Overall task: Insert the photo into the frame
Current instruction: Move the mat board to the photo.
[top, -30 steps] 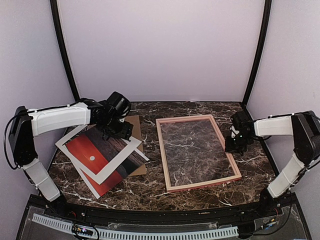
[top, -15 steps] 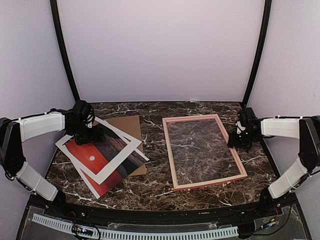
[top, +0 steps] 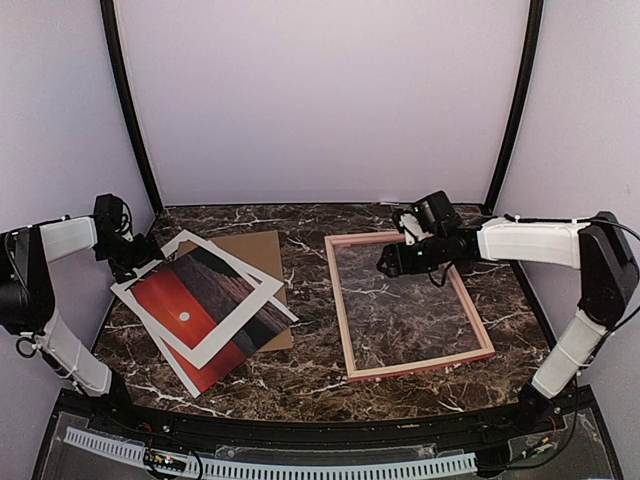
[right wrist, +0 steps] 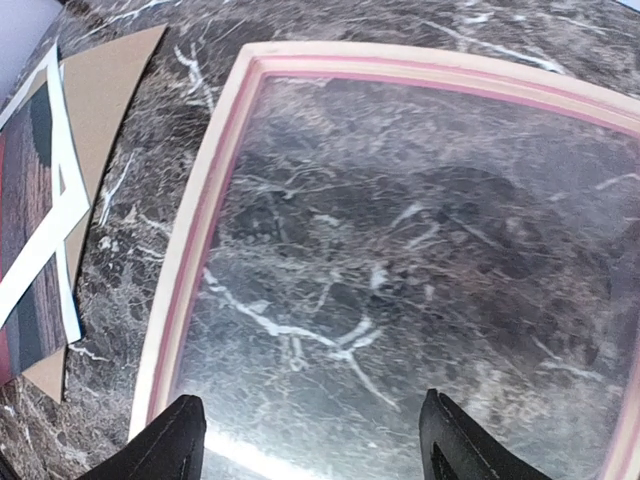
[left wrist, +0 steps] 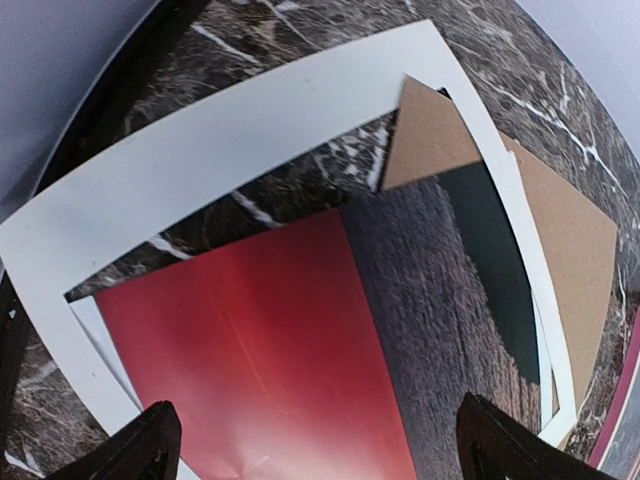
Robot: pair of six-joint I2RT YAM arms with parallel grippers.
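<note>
Photo (top: pixel 190 315) — lying flat, just ahead of left gripper (top: pixel 135 262), fingers spread, empty; nearer arm. Frame (top: pixel 341 310) — directly beneath right gripper (top: pixel 388 268), fingers spread; skewed against photo.

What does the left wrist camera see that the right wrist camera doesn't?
Only the left wrist view shows the big red part of the photo filling the picture, between the tips of the open left pincer. Only the right wrist view shows the clear pane of the frame with marble showing through, under the open right pincer. Both show the brown cardboard and the dark marble table.
</note>
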